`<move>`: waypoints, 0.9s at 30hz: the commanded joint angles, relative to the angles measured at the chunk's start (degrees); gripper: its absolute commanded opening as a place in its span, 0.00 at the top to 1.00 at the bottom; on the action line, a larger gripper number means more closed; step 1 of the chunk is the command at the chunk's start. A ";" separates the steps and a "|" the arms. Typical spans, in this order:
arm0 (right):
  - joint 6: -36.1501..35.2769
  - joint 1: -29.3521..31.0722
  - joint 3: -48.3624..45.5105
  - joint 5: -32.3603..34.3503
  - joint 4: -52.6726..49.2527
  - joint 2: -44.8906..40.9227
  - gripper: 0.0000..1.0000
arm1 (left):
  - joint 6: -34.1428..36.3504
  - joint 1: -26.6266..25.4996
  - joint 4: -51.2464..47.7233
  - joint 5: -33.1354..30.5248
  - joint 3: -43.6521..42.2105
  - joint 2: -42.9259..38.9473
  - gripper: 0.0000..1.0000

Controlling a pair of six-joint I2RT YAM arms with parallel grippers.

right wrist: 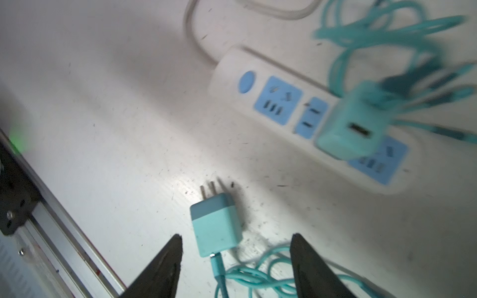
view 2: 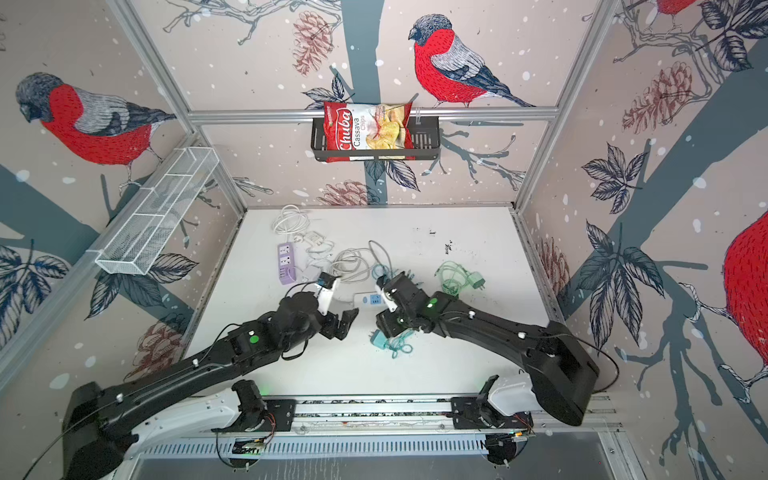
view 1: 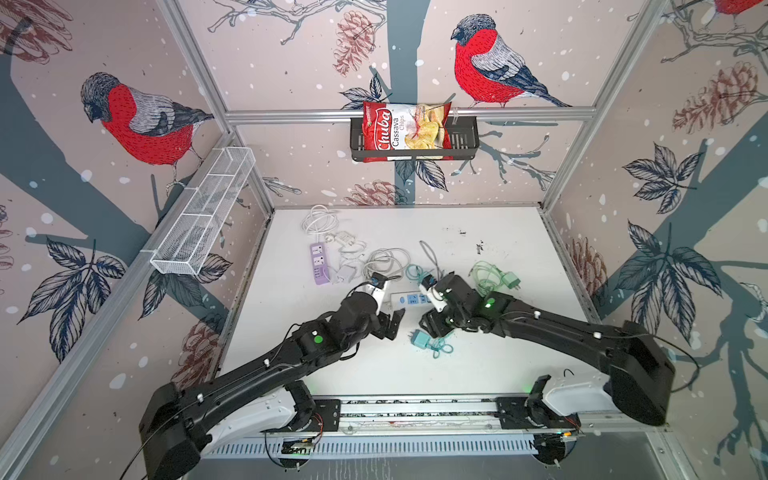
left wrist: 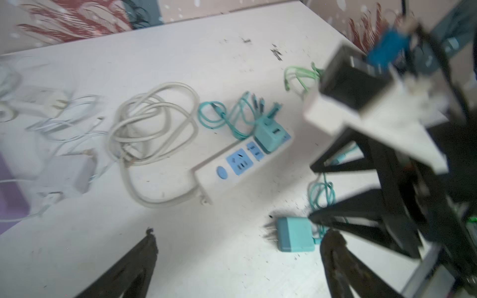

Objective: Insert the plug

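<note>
Two teal plugs: the loose plug lies below centre in a top view, unheld between the right gripper's parted fingers; the second plug sits on the white strip. The left gripper gapes empty

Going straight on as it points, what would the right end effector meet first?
Probably the loose teal charger just ahead of the right end effector, then the table; depth is unclear.

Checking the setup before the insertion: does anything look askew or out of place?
A teal charger sits atop the white power strip, apparently seated in a socket. Dark specks dirty the table nearby.
</note>
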 commanded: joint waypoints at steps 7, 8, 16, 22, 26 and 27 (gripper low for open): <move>11.30 -14.91 -7.66 -9.19 2.44 -15.02 0.29 | 8.64 -7.23 0.13 2.40 2.37 12.11 0.03; 11.51 -15.98 -8.41 -10.06 2.71 -16.08 0.29 | 9.83 -7.25 0.42 3.26 2.30 12.98 0.03; 12.00 -21.12 -13.40 -16.14 5.24 -21.99 0.28 | 24.89 -8.79 4.01 11.01 3.37 20.58 0.03; 13.63 -22.35 -16.91 -20.19 7.64 -26.24 0.28 | 30.37 -8.94 0.37 9.75 7.32 28.60 0.04; 12.92 -23.38 -17.62 -21.04 6.90 -28.01 0.28 | 33.39 -8.93 -0.93 7.67 9.09 32.78 0.04; 12.56 -23.64 -17.62 -21.08 6.49 -28.36 0.28 | 34.08 -8.99 -1.50 7.62 9.93 33.76 0.04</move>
